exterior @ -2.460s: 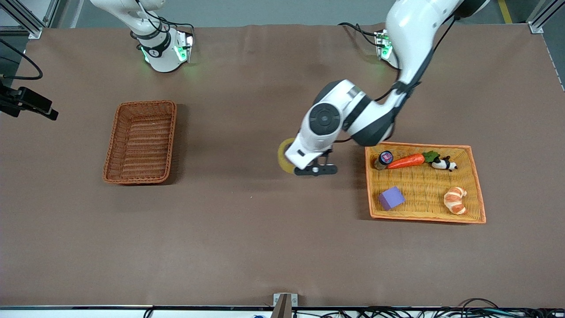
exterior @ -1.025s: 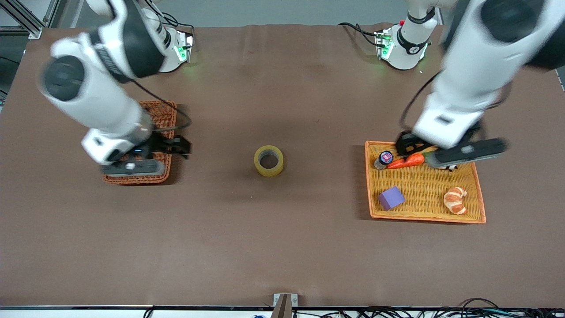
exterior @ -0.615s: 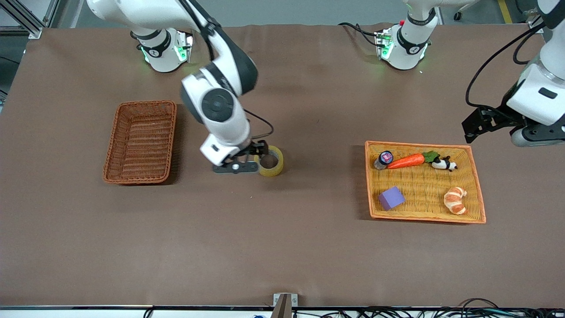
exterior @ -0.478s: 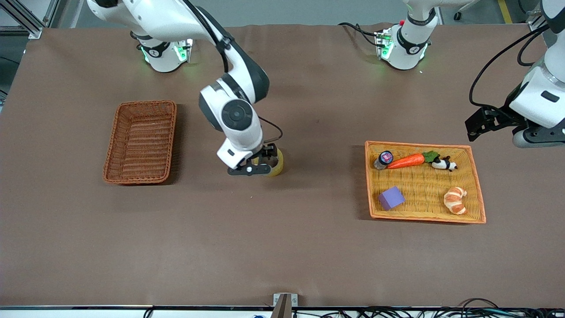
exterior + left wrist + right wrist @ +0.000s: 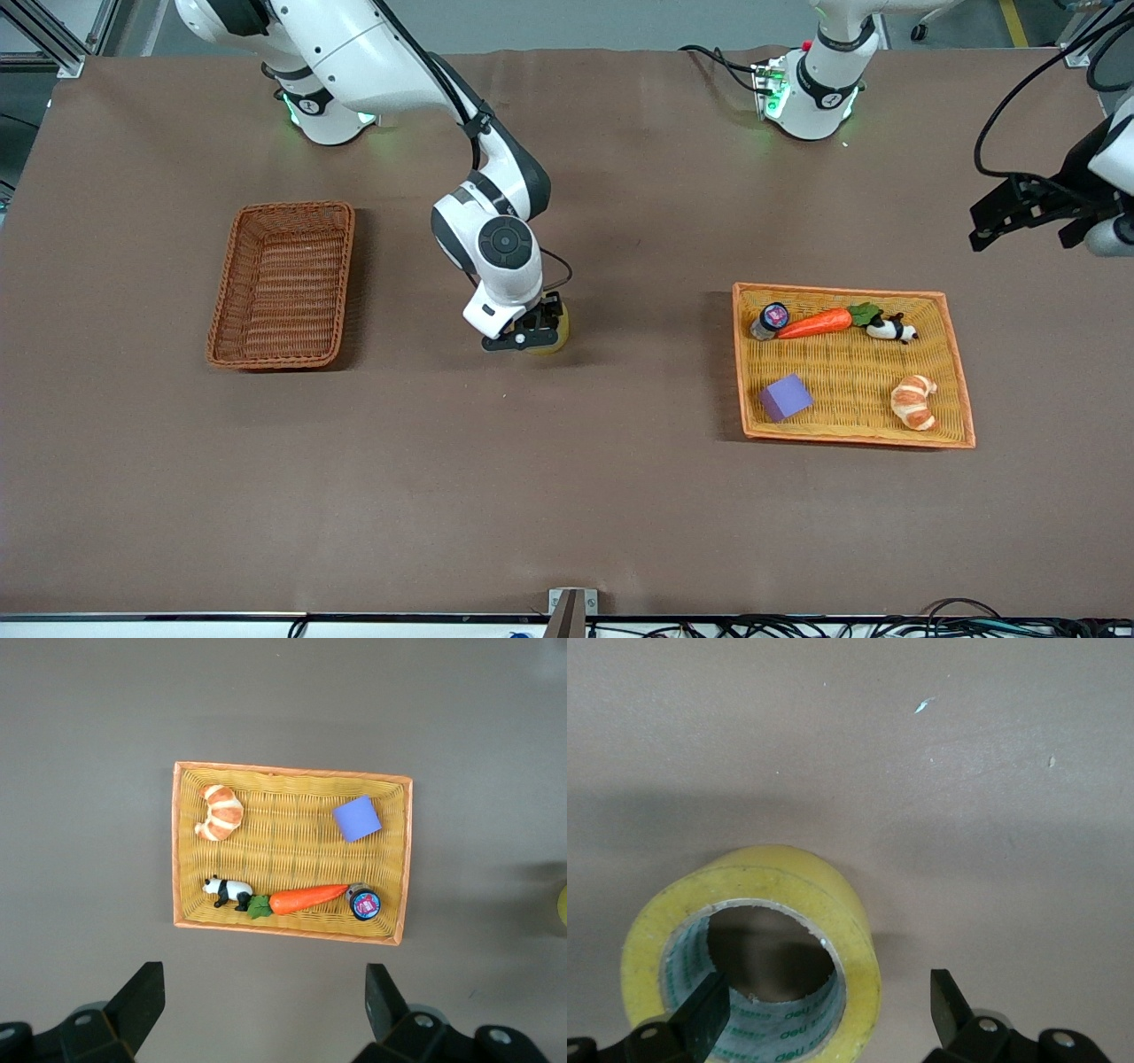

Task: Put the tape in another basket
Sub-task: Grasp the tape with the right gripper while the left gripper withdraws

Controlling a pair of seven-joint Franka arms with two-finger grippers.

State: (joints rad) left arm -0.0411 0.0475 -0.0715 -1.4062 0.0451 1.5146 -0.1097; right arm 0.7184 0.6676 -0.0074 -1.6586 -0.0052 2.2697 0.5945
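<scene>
The tape [image 5: 559,330], a yellowish roll with a grey core, lies flat on the table's middle, mostly hidden under my right gripper [image 5: 529,334]. In the right wrist view the tape [image 5: 833,895] is at the lower left. My right gripper [image 5: 828,1019] is open. One fingertip [image 5: 707,1012] is inside the core and the other stands outside the roll's wall. The reddish-brown basket [image 5: 237,266] stands empty toward the right arm's end. My left gripper [image 5: 1019,211] is open and empty, up in the air off the tray's corner, and it shows open in the left wrist view [image 5: 263,1005].
The orange-yellow tray [image 5: 842,291] toward the left arm's end holds a carrot [image 5: 815,324], a purple cube [image 5: 786,397], a croissant [image 5: 913,401], a panda figure [image 5: 889,329] and a small jar [image 5: 772,319]. The left wrist view shows the tray [image 5: 292,930] from above.
My right gripper has shifted over the tape and come down around its wall. My left arm has pulled farther toward its end of the table.
</scene>
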